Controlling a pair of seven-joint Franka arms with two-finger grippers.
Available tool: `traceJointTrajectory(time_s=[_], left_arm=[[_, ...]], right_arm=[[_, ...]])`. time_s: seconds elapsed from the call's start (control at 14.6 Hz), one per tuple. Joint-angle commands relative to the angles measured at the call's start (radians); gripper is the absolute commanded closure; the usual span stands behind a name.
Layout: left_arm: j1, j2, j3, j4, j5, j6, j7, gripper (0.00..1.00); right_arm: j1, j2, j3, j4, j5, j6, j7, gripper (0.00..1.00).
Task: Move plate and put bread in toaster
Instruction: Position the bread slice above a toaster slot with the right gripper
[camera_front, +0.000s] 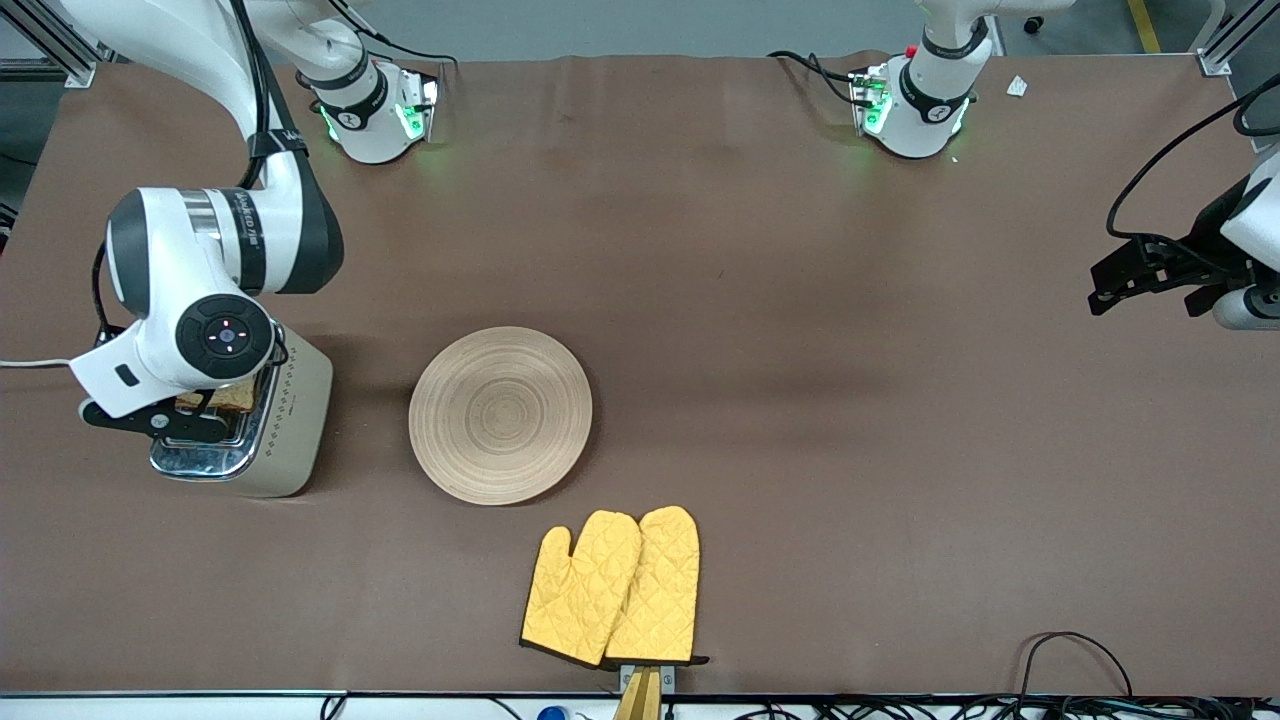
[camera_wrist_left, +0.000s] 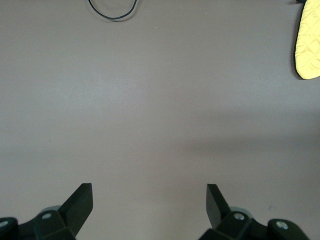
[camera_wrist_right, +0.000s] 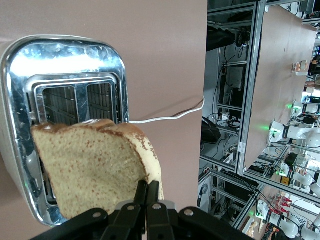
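Observation:
The beige toaster (camera_front: 292, 425) with a chrome top (camera_wrist_right: 65, 55) stands toward the right arm's end of the table. My right gripper (camera_front: 185, 418) hangs right over its slots. In the right wrist view, this gripper (camera_wrist_right: 148, 186) is shut on the bread (camera_wrist_right: 90, 165), pinching the crust at one edge. The brown speckled slice (camera_front: 218, 397) tilts over the slots and hides part of them. The round wooden plate (camera_front: 500, 414) lies flat beside the toaster, toward the table's middle. My left gripper (camera_front: 1150, 283) waits open over bare table at the left arm's end, fingers (camera_wrist_left: 149, 189) wide apart with nothing between them.
A pair of yellow oven mitts (camera_front: 615, 585) (camera_wrist_left: 308, 42) lies nearer the front camera than the plate. The toaster's white cord (camera_wrist_right: 170, 116) runs off the table edge. A black cable loop (camera_front: 1075, 650) (camera_wrist_left: 112, 10) lies at the front edge.

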Motion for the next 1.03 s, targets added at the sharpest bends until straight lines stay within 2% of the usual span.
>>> traceJointTrajectory(time_s=[0.0, 0.96], left_arm=[[-0.002, -0.012, 0.001, -0.009, 0.020, 0.001, 0.005, 0.00], [-0.002, -0.012, 0.001, -0.009, 0.020, 0.001, 0.004, 0.00]], right_arm=[[-0.016, -0.047, 0.010, -0.048, -0.025, 0.016, -0.014, 1.00], [-0.041, -0.036, 0.012, -0.051, -0.025, 0.094, -0.012, 1.00]])
